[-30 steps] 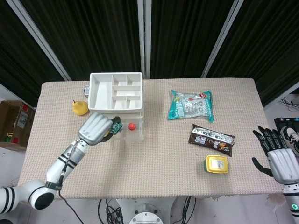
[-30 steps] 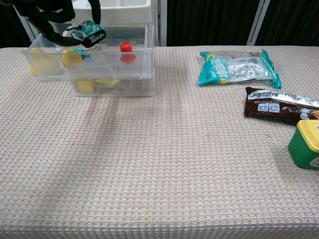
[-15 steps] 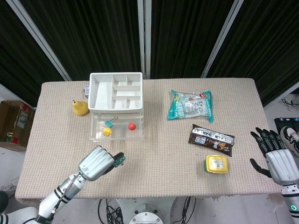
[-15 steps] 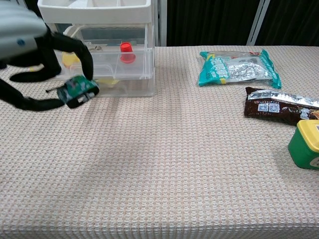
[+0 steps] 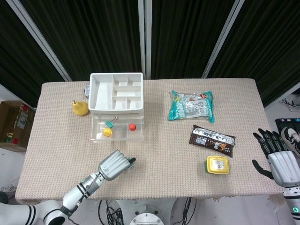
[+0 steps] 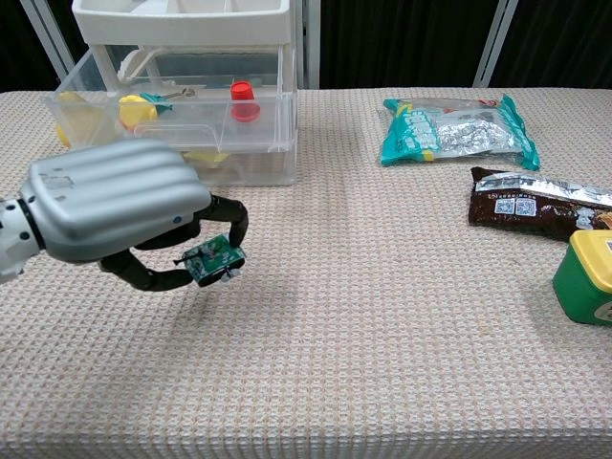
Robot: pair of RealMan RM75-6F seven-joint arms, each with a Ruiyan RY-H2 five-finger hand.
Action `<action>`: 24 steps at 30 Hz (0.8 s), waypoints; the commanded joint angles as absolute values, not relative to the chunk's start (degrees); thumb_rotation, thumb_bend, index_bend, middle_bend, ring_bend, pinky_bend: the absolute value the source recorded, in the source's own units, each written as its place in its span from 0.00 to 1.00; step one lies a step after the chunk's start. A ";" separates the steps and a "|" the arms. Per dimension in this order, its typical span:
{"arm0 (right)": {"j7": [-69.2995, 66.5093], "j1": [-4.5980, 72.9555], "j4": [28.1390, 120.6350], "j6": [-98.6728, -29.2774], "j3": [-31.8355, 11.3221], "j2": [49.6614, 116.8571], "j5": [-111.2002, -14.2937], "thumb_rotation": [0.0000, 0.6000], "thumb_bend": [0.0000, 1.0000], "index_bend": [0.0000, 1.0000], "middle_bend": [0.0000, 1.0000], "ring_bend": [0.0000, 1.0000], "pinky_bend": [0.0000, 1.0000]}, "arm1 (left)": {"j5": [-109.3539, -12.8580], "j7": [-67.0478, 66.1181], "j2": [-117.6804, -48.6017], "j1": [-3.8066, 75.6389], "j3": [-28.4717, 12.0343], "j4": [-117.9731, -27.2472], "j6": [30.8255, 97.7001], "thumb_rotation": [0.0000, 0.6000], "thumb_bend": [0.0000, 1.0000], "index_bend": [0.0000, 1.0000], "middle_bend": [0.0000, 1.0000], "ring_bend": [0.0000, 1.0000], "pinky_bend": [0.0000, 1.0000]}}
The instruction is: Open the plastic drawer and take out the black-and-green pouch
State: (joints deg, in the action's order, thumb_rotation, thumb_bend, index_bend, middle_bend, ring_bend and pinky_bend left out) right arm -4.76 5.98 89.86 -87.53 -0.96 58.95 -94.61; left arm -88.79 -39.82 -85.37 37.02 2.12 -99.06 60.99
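Out of the open drawer [image 5: 117,130] came the pouch [image 6: 214,259] — pinched under the left hand [image 6: 120,210], just above the counter [image 6: 382,316], ready to go down.

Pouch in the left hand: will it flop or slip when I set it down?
The pouch looks small and probably light, since the left hand holds it by fingertips alone. It hangs tilted but keeps its shape, so likely fairly stiff. With so little of it held, it could slip.

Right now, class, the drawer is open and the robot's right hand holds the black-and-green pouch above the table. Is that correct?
Not quite: the left hand holds the black-and-green pouch, as the chest view shows. The right hand is empty. The drawer is open.
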 commanded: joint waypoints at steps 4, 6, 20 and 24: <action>-4.84 6.07 89.84 -87.42 -0.94 58.98 -94.72 1.00 0.24 0.00 0.00 0.00 0.00 | -91.89 -38.16 -83.84 33.49 2.77 -101.07 67.73 0.92 0.02 0.30 0.81 0.94 1.00; -4.94 6.10 89.80 -87.42 -0.93 59.00 -94.78 1.00 0.24 0.00 0.00 0.00 0.00 | -93.52 -36.32 -82.11 31.37 3.27 -102.53 71.74 0.80 0.00 0.29 0.79 0.92 1.00; -6.07 6.73 88.69 -86.36 -0.51 59.70 -95.38 1.00 0.24 0.00 0.00 0.00 0.00 | -81.52 -12.82 -64.88 10.63 3.36 -101.45 95.98 0.88 0.00 0.34 0.61 0.61 0.68; -6.57 7.19 88.17 -85.36 -0.09 59.76 -95.70 1.00 0.26 0.00 0.00 0.00 0.00 | -76.51 -7.53 -62.36 8.00 4.54 -97.74 91.88 0.80 0.00 0.28 0.34 0.27 0.26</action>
